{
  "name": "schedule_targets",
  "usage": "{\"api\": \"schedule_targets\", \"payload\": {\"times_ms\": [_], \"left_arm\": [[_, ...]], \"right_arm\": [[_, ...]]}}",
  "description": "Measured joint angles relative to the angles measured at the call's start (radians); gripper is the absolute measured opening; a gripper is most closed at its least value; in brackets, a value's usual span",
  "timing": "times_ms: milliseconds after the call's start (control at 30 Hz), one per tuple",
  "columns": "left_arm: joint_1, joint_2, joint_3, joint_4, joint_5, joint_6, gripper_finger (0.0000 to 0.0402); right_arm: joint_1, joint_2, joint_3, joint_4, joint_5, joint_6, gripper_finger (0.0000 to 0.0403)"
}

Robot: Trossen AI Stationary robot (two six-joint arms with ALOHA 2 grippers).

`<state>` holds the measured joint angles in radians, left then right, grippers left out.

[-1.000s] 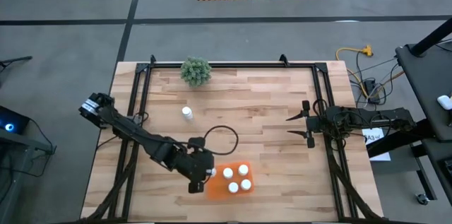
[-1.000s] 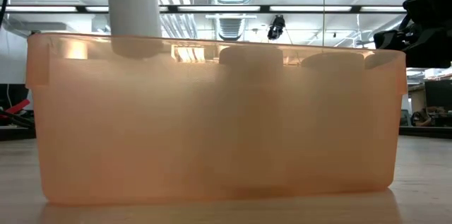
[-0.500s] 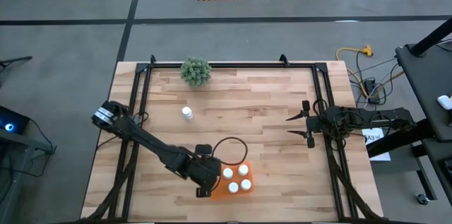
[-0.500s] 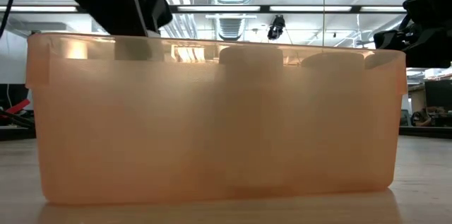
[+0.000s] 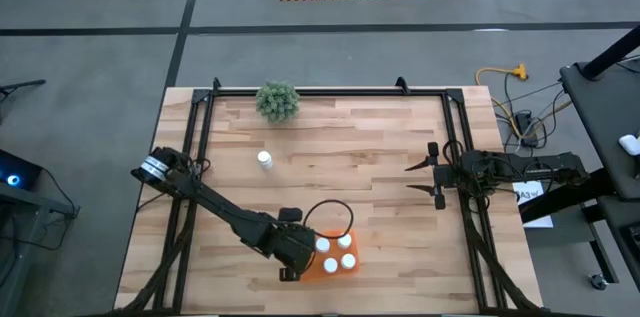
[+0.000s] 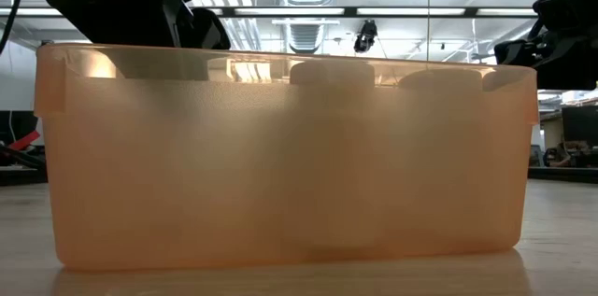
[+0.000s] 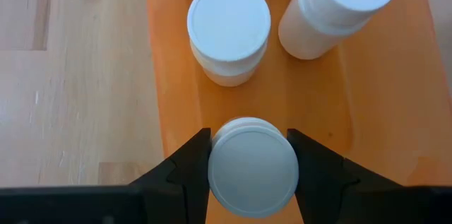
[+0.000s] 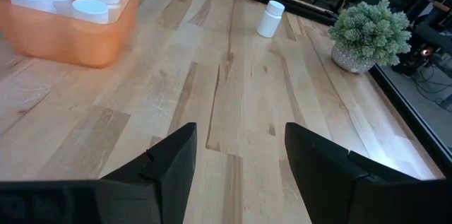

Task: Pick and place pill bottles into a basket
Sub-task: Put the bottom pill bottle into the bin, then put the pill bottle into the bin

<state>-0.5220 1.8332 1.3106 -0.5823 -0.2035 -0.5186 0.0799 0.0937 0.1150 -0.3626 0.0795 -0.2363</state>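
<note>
My left gripper [image 7: 248, 139] is shut on a white pill bottle [image 7: 253, 171] at the left end of the orange basket [image 5: 336, 254], within its walls. In the low view the gripper [image 6: 140, 7] stands just above the basket's rim [image 6: 280, 53]. Several more white bottles [image 7: 228, 26] stand upright in the basket. One bottle [image 5: 264, 160] stands alone on the table farther back. My right gripper [image 5: 425, 177] is open and empty at the table's right side. My left gripper pinches the bottle just below its round cap [image 7: 253, 171], one finger [image 7: 194, 167] on each side of it. The fingers come from above, pointing down. The bottle is upright inside the basket; whether its base rests on the floor, I cannot tell.
A small green plant [image 5: 277, 100] stands at the table's far edge, left of centre. Black frame rails [image 5: 200, 137] run along the table's sides. Bare wood lies between the basket and my right gripper [image 8: 236, 160].
My left gripper has gone a little toward the table's right edge and down with the bottle. The bottle stood above the basket's rim a second ago; now it is down inside the basket, behind its wall.
</note>
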Motion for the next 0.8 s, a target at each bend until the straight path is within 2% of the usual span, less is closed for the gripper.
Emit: {"api": "schedule_targets", "payload": {"times_ms": [133,267,367,667,800], "left_arm": [[0.000,0.000,0.000,0.000,0.000,0.000,0.0150],[0.000,-0.001,0.000,0.000,0.000,0.000,0.0217],[0.000,-0.003,0.007,-0.002,0.000,0.000,0.0248],[0.000,-0.085,0.036,-0.026,-0.001,0.032,0.0261],[-0.001,-0.168,0.023,-0.112,-0.079,0.038,0.0262]], "right_arm": [[0.000,0.000,0.000,0.000,0.000,0.000,0.0206],[0.000,0.000,0.000,0.000,0.000,0.000,0.0206],[0.000,0.000,0.000,0.000,0.000,0.000,0.0206],[0.000,0.000,0.000,0.000,0.000,0.000,0.0206],[0.000,0.000,0.000,0.000,0.000,0.000,0.0206]]}}
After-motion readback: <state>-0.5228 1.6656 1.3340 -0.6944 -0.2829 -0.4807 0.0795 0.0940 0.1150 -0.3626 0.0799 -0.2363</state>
